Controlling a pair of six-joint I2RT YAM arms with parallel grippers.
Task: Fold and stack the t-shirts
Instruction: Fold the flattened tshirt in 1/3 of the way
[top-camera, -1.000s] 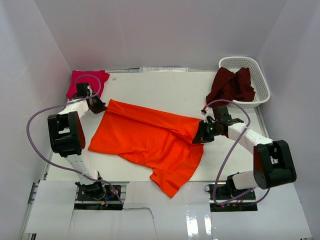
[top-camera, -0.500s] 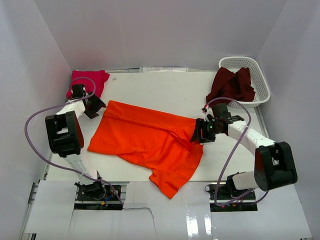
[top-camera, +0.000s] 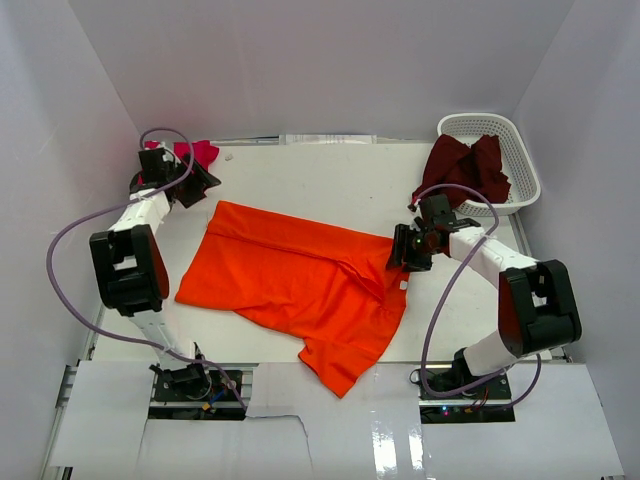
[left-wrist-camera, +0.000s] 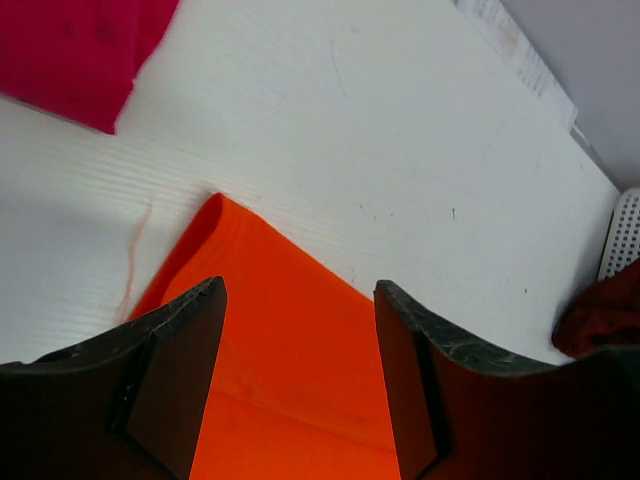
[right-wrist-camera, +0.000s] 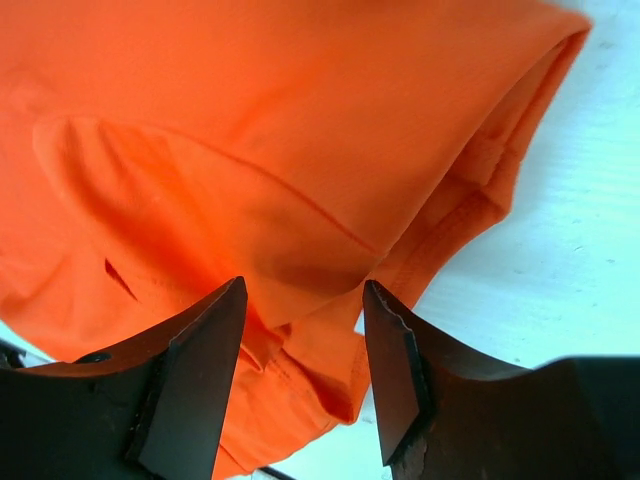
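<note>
Table (top-camera: 330, 180): white, my work surface.
Orange tee (top-camera: 300, 280): spread flat mid-table, far edge looks doubled over, one sleeve trailing toward near edge. It lies open because, I judge, it is the one being folded.
Basket (top-camera: 522, 152): far right. Maroon tee (top-camera: 462, 170) heaped in it, spilling over rim, waiting its turn.
Magenta tee (left-wrist-camera: 70, 50): far-left corner, flat patch, likely base of stack.
My left gripper (left-wrist-camera: 300, 290): above orange tee's far-left corner, jaws spread, empty.
My right gripper (right-wrist-camera: 305, 290): over right hem, jaws spread, nothing pinched.
</note>
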